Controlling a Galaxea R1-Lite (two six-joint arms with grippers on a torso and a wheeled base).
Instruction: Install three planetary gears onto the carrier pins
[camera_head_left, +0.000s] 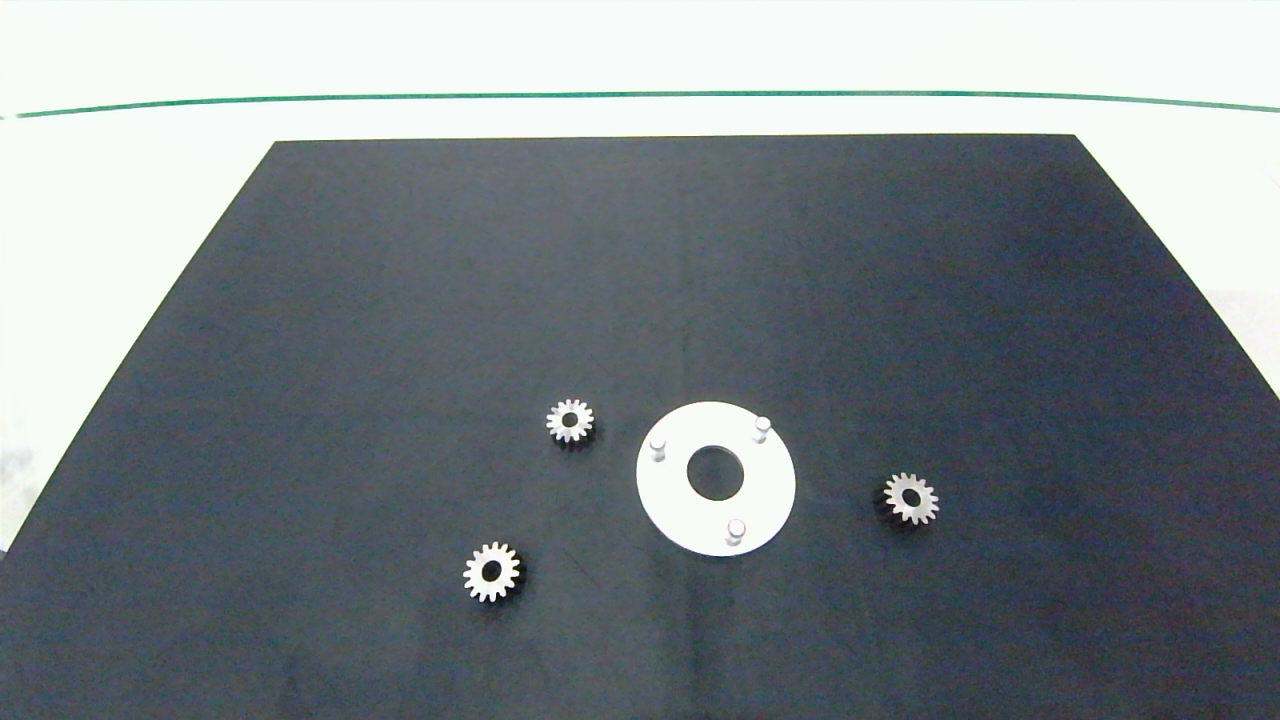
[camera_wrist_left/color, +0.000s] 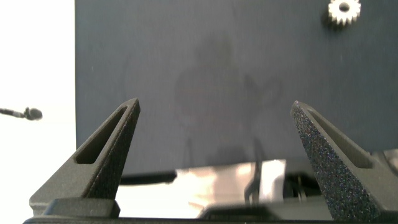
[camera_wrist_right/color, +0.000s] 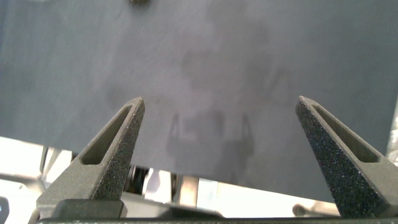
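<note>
A dark, matte mat (camera_head_left: 400, 300) covers most of a white tabletop (camera_head_left: 120, 200). A thin green line (camera_head_left: 640, 96) crosses the white surface beyond the mat's far edge. Lighting is bright and even.

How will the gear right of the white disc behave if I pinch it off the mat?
The gear looks like solid metal, so probably rigid and heavy for its size. It lies flat, so it shouldn't roll, but it may slide on the black mat. Its toothed rim could slip unless gripped squarely.
</note>
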